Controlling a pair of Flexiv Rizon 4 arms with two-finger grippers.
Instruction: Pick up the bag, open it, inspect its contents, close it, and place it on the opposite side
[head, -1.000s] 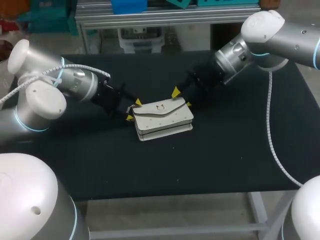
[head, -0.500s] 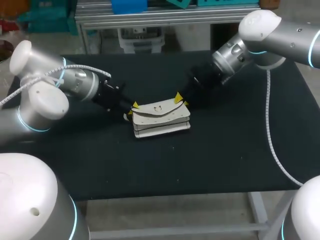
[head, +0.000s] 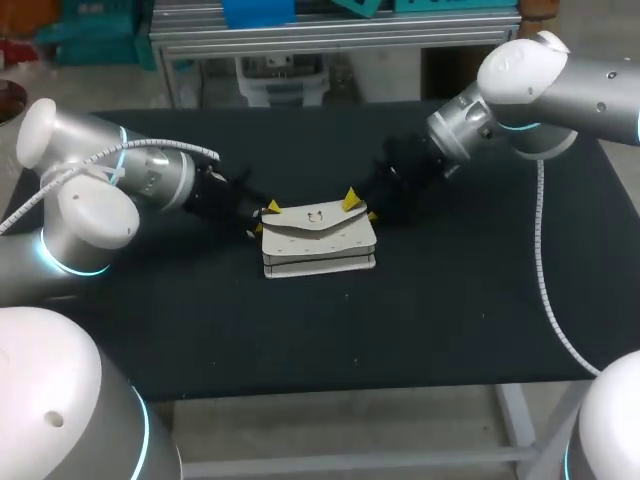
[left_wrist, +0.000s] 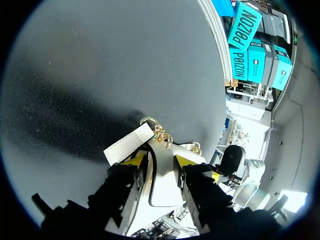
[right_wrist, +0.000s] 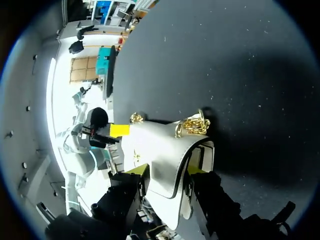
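A small cream-white flap bag (head: 318, 238) of smooth leather-look material sits near the middle of the black worktop (head: 450, 300), a little closer to the far edge than the near one. It is level, with its flap (head: 320, 222) facing up. I cannot tell whether it rests on the cloth or hangs just above it.

The left gripper (head: 265, 220) comes in at the bag's left end, the right gripper (head: 361, 207) at its right far corner. In the left wrist view the left gripper (left_wrist: 160, 160) is closed to a narrow gap, and the end of the bag (left_wrist: 162, 186) fills that gap with both fingers against it. The right gripper (right_wrist: 165, 171) in its own view likewise pinches the bag (right_wrist: 160, 147) from two sides.

Gold chain links (left_wrist: 160, 133) spill from the end just ahead of the left fingers. More gold chain links (right_wrist: 192, 125) show at the other end.

The bag looks light and fairly stiff-walled, holding its boxy shape, though the flap is thinner and should bend. Its smooth skin may slip under hard fingertips, and the chain hangs loose and could snag. The end walls are the firmest places to hold. For opening, the flap's lower edge near the gold clasp (head: 316, 214) seems the spot to lift.
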